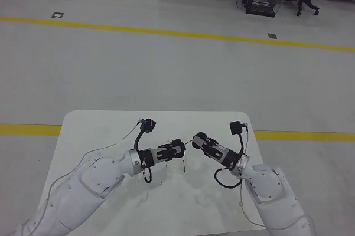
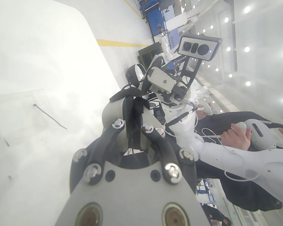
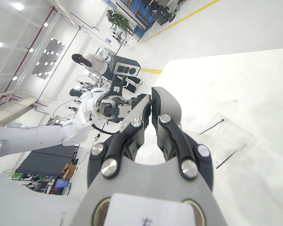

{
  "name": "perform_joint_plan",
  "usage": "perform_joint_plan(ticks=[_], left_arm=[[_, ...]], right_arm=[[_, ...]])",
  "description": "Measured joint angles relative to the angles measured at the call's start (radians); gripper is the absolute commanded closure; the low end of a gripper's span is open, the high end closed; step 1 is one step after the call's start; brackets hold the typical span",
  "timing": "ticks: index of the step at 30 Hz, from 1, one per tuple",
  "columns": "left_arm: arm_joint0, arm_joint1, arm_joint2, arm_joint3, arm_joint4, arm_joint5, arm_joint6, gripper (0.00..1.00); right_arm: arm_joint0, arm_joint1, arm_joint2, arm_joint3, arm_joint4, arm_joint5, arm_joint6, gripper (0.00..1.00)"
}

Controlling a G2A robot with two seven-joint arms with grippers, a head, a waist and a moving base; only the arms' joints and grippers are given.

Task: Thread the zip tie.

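Ribbed black pads [image 3: 156,112] line the grey, rounded fingers of the right pincer [image 3: 152,101], which is closed to a sliver; whether anything thin sits between them cannot be told. Tip to tip with it, the left pincer [image 2: 132,105] is closed too. Both hang just beyond a clear plastic sheet [image 3: 240,134], on its side away from the robot. On the sheet lie a slim black zip tie [image 3: 211,127] and a second zip tie [image 3: 231,154], both straight and set apart. Around the sheet the smooth white tabletop [image 3: 226,76] spreads wide, its rounded corners well apart from it.
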Motion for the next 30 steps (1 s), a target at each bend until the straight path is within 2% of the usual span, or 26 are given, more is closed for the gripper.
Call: perform_joint_plan(ticks=[24, 30], left_arm=[[0.004, 0.004, -0.007, -0.003, 0.016, 0.008, 0.004, 1.00], [0.011, 0.003, -0.004, -0.006, 0.005, 0.007, 0.027, 1.00]], right_arm=[[-0.005, -0.003, 0.010, 0.002, 0.032, 0.000, -0.009, 1.00], [-0.005, -0.003, 0.009, 0.002, 0.032, 0.000, -0.009, 1.00]])
